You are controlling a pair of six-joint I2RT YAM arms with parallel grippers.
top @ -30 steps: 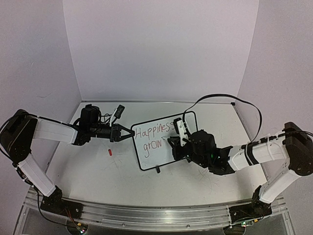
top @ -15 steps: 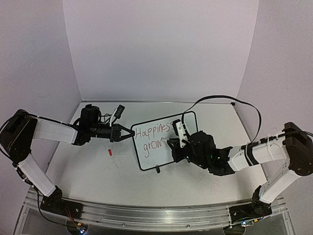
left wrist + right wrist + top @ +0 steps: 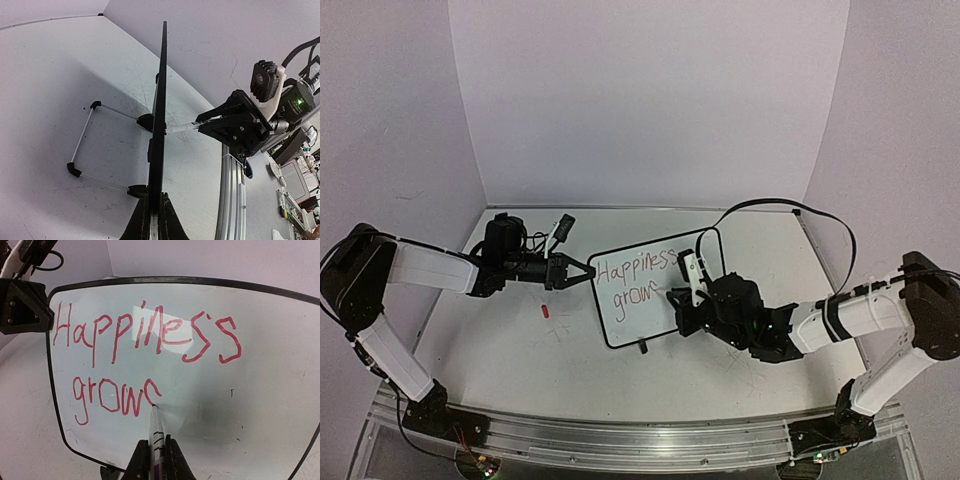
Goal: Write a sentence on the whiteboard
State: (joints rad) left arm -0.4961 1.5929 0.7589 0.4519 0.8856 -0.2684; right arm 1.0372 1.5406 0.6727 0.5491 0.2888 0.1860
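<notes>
Your left claw (image 3: 582, 272) is clamped on the left edge of the whiteboard (image 3: 638, 322), its fingers pinching the black frame from both sides. In the left wrist view you see the board edge-on, rising straight out of that grip. The board stands propped up near the middle of the surface (image 3: 520, 360), between your two claws, with its written face turned toward your right arm.

Your right claw (image 3: 152, 460) is closed tight on the barrel of a marker (image 3: 157, 432) and sits just in front of the board's lower middle. The marker's tip touches the white face, right at the foot of the last red stroke.

The sentence (image 3: 145, 335) reads "Happiness" on the upper line and "grow" below. After the "w" comes a curved letter, only partly drawn, and that is where the tip rests. The lettering fills the left and centre of the board, and the lower right corner is bare white.

A small red piece (image 3: 545, 311) lies on the surface near your left claw, a little toward you and not touching the board.
</notes>
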